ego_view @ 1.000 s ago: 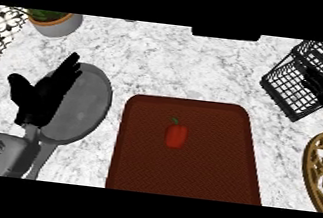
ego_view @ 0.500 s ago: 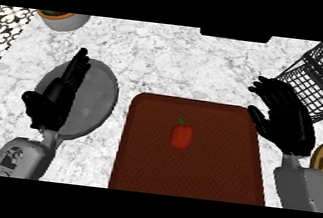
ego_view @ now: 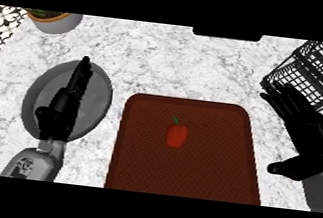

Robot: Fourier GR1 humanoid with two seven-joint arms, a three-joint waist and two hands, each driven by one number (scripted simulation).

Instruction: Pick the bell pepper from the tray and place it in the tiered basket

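The red bell pepper [ego_view: 177, 135] lay on the dark red tray [ego_view: 221, 163], unheld. The right hand [ego_view: 306, 137] hovered beside the tray, fingers spread, holding nothing; the left hand [ego_view: 65, 105] was straight-fingered over the grey plate [ego_view: 95, 98]. No writing was legible.

Red bell pepper [ego_view: 177, 135] lies mid-tray [ego_view: 134, 178], flat-fingered right hand [ego_view: 311, 140] beside the tray.

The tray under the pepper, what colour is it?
Dark red tray, seen in the head view.
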